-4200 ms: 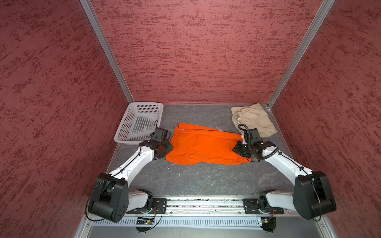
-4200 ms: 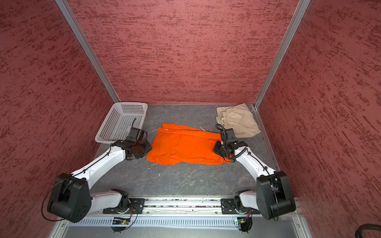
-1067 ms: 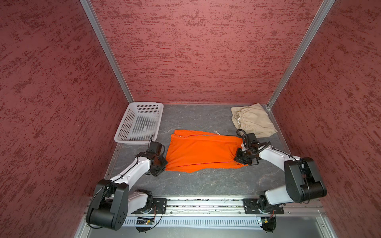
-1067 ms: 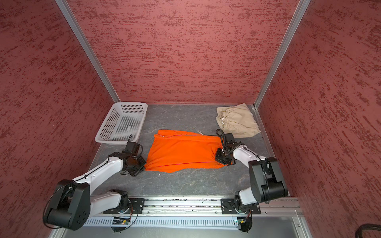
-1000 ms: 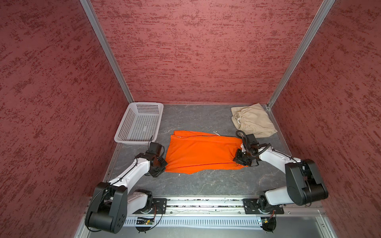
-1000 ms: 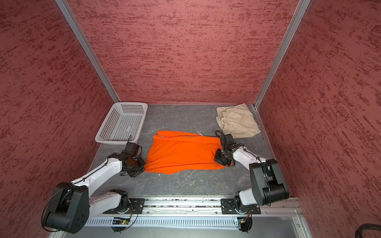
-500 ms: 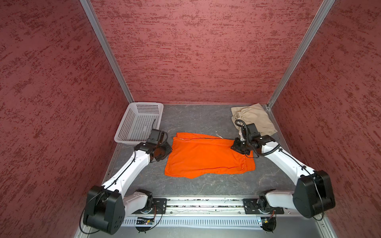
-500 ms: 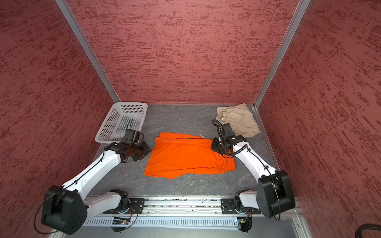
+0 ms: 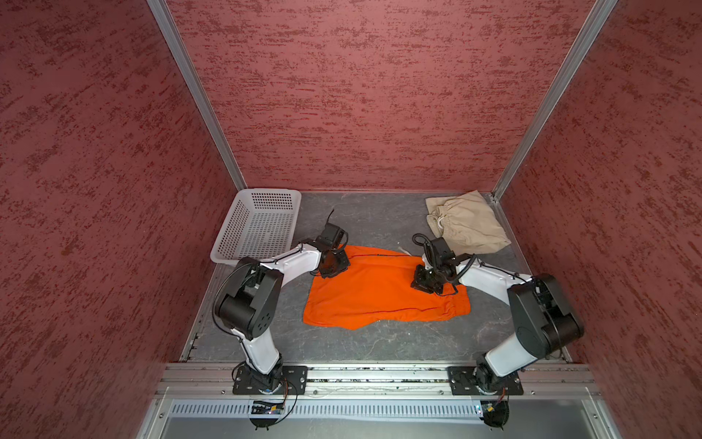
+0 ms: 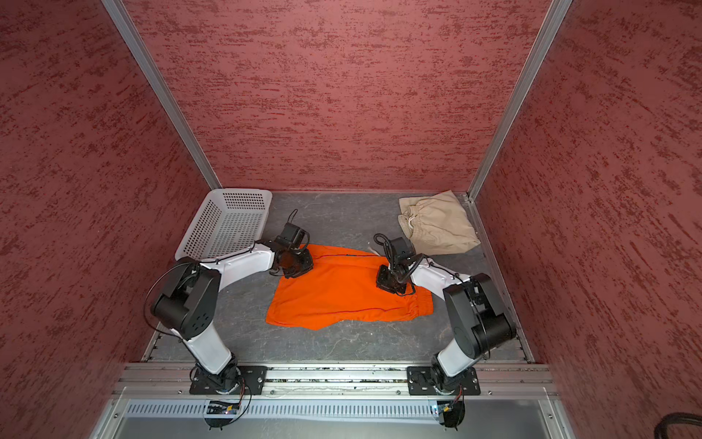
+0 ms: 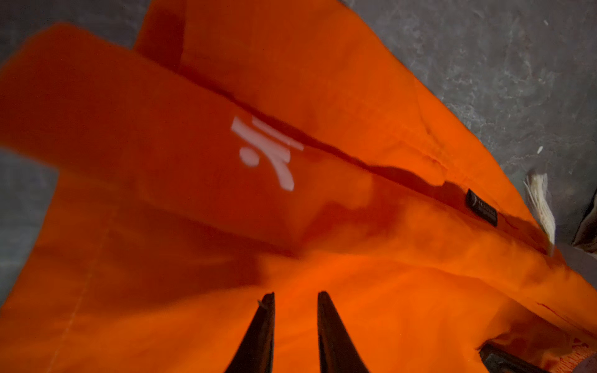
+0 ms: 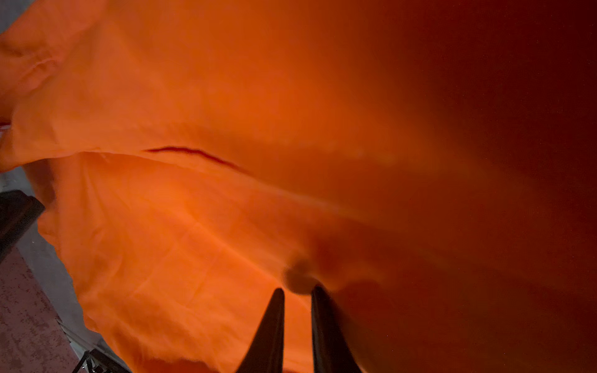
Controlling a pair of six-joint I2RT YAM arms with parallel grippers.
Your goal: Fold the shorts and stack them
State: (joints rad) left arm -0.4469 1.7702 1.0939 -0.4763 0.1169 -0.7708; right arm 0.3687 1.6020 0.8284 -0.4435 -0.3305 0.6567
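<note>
In both top views, the bright orange cloth shorts with a gathered waist (image 9: 380, 300) lie spread on the grey mottled table (image 9: 380, 342). Both arms reach down to the cloth, the left near its far edge, the right about midway between the far and near edges. The left claw (image 9: 334, 264) is over the corner at the leg end. The right claw (image 9: 425, 283) is across the cloth from it, near the waist end, and the wrinkled elastic band lies just outside this claw. I think they are about to take the two ends so that the limp cloth moves as one sheet for a fold. Behind the right claw, near but apart, the beige cloth shorts with a white drawstring (image 9: 465, 228) lie folded in the corner, probably as the base of the stack. Behind the left claw stands the white perforated plastic basket (image 9: 231, 228).

In the left wrist view, the black pointed fingers (image 11: 265, 323) stand a little open above the orange cloth, with nothing pinched between them. Ahead of the claw a flap with a small white mark (image 11: 265, 151) hangs over a lower layer. Farther on are a small black label (image 11: 481, 211) and a frayed white cord end (image 11: 539, 200). The cloth is thin, matte and stitched at the hem.

In the right wrist view, the fingers (image 12: 271, 323) are also a little open. The cloth is in shadow at their tips and does not seem gripped. Smooth orange fabric fills nearly everything ahead.
</note>
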